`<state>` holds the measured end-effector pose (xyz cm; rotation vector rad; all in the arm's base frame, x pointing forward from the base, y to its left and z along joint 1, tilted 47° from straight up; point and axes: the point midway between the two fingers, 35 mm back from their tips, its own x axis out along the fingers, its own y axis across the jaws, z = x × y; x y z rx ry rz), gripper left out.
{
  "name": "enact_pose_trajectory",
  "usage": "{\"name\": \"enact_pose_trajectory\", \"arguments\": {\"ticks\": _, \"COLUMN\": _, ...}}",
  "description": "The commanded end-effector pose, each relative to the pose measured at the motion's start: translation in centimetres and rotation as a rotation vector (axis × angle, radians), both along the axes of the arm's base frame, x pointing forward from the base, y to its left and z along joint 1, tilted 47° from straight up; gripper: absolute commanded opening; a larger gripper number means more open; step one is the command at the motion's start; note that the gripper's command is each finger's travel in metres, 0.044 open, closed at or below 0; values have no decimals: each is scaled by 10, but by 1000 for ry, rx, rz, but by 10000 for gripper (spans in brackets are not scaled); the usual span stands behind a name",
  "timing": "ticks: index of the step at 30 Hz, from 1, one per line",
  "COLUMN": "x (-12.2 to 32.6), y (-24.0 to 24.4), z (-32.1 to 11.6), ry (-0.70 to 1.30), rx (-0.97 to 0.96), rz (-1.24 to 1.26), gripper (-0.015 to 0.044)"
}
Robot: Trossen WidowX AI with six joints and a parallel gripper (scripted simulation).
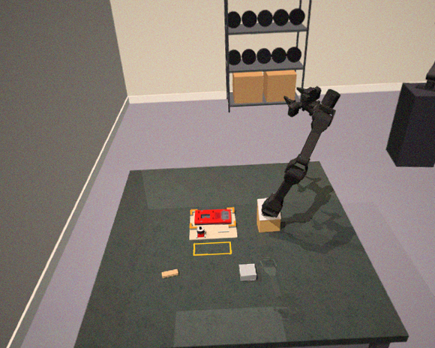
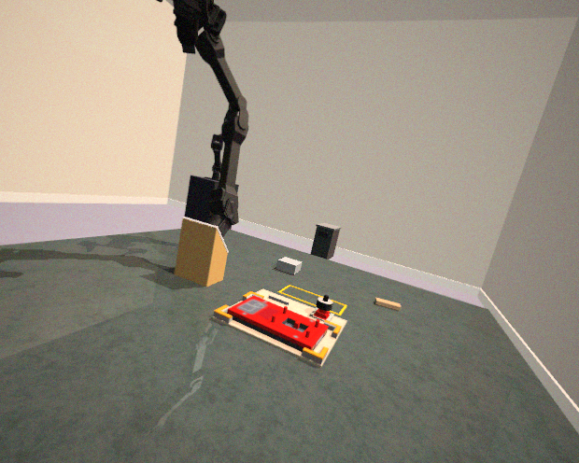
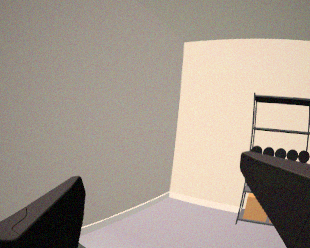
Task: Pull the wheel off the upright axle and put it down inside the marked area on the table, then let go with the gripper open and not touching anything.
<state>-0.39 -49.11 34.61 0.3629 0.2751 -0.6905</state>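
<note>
The gripper hangs wide open and empty high above the tabletop, well apart from the wheel on its axle beside the yellow-marked area.

Table count: one red board, one wheel, one yellow marked area, one wood block, one grey block. Shelf: ten black discs, two cardboard boxes. Two arms.
</note>
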Motion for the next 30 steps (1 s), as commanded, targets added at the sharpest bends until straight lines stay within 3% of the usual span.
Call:
{"name": "enact_pose_trajectory", "arguments": {"ticks": 1, "x": 2, "y": 0, "z": -1, "ry": 0, "rx": 3, "rz": 1, "gripper": 374}}
{"name": "enact_pose_trajectory", "arguments": {"ticks": 4, "x": 23, "y": -1, "z": -8, "ry": -3, "rx": 45, "rz": 22, "gripper": 300}}
{"name": "enact_pose_trajectory", "arguments": {"ticks": 15, "x": 146, "y": 20, "z": -55, "ry": 10, "rx": 215, "rz": 228, "gripper": 300}}
{"name": "enact_pose_trajectory", "arguments": {"ticks": 30, "x": 298, "y": 112, "z": -124, "ry": 111, "rx": 435, "rz": 551, "gripper": 300}}
